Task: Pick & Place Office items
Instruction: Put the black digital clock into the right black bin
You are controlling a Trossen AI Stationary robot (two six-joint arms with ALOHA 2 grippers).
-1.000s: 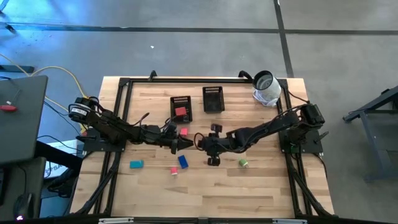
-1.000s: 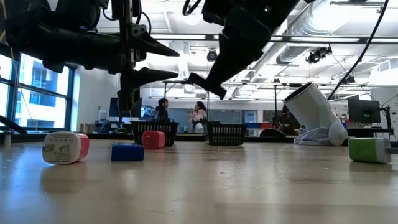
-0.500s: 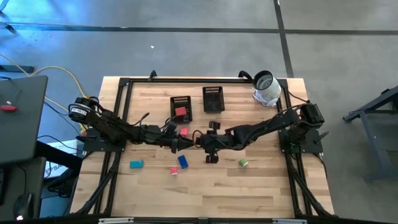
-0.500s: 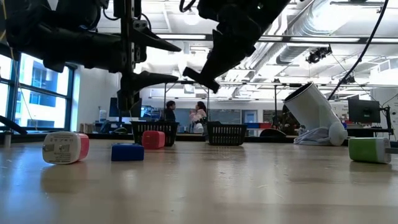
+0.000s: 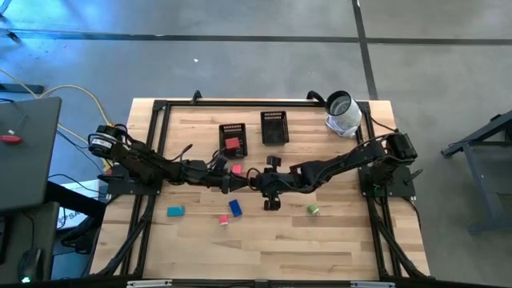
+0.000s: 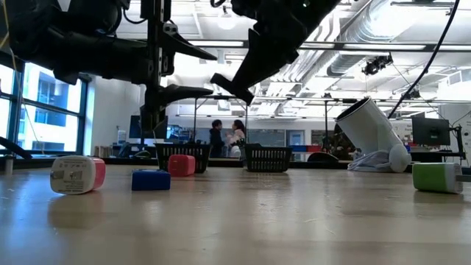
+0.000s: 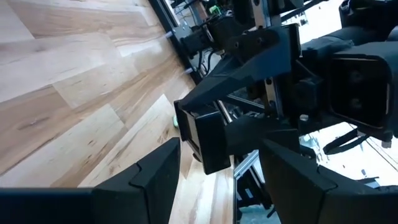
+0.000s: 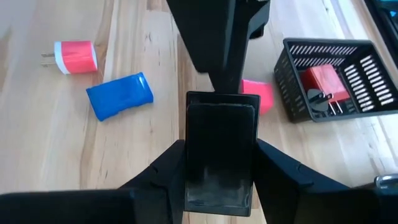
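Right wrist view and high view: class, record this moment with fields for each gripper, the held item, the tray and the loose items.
Right gripper: fingers shut on black block, above the table's middle
Left gripper: fingers open, tips close to the black block
Mesh tray: holds red plug
Loose on table: pink block, blue block, teal block, green block

**Centre crowded, lower table open**

Both arms meet mid-frame in the high view, blocking the middle of the table (image 5: 352, 248). Two mesh trays (image 5: 274, 126) and a white cylinder (image 5: 344, 112) stand along the upper edge. Lower right of the frame is bare but for a green block; small blocks (image 5: 235, 207) dot the lower left.
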